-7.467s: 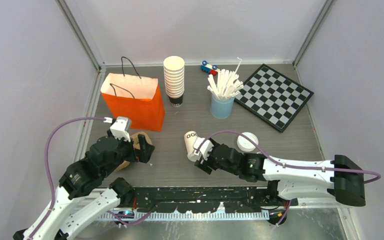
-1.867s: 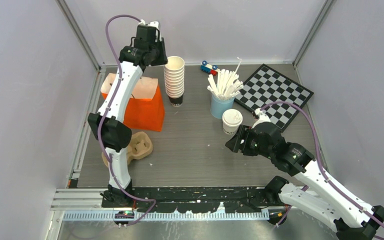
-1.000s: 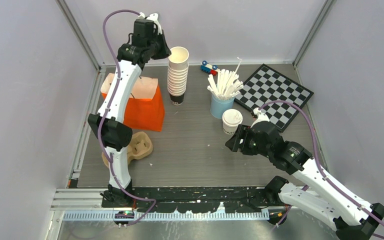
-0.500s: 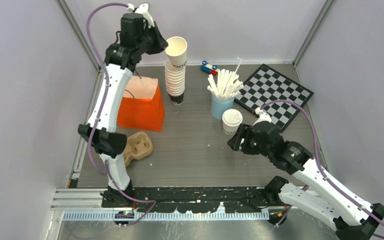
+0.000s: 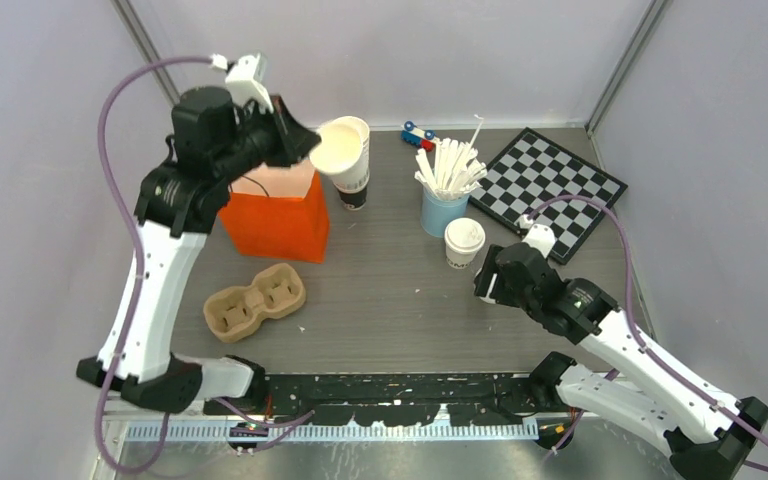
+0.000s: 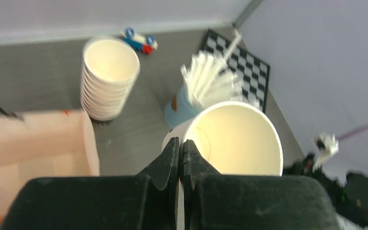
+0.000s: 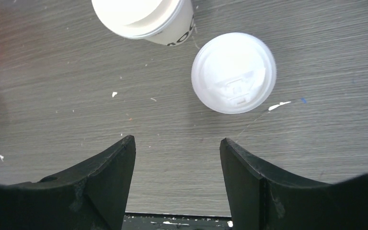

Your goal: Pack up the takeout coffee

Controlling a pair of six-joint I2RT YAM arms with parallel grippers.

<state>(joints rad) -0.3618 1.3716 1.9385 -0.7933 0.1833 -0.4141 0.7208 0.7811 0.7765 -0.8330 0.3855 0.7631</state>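
Observation:
One takeout coffee point(image 5: 464, 241), a small white cup with a sip lid, stands upright mid-table; its top shows in the right wrist view point(image 7: 141, 14). A loose white sip lid point(image 7: 233, 72) lies flat beside it. My right gripper point(image 7: 177, 141) hovers open just short of the lid with nothing between its fingers; from above it point(image 5: 488, 283) sits just right of and nearer than the coffee. My left gripper point(image 5: 298, 142) is raised over the orange bag point(image 5: 275, 215), shut on the rim of a lidless paper cup point(image 6: 235, 139) that tilts toward the camera.
A stack of lidless cups point(image 5: 354, 180) stands right of the bag. A light-blue cup of white sticks point(image 5: 445, 208), a chessboard point(image 5: 550, 190) and a small toy car point(image 5: 418, 135) fill the back right. A brown cup carrier point(image 5: 255, 300) lies at the front left.
My left arm has lifted one cup off the stack, then swung higher and nearer with it, tipping it. My right gripper has drawn back a little from the coffee, staying open.

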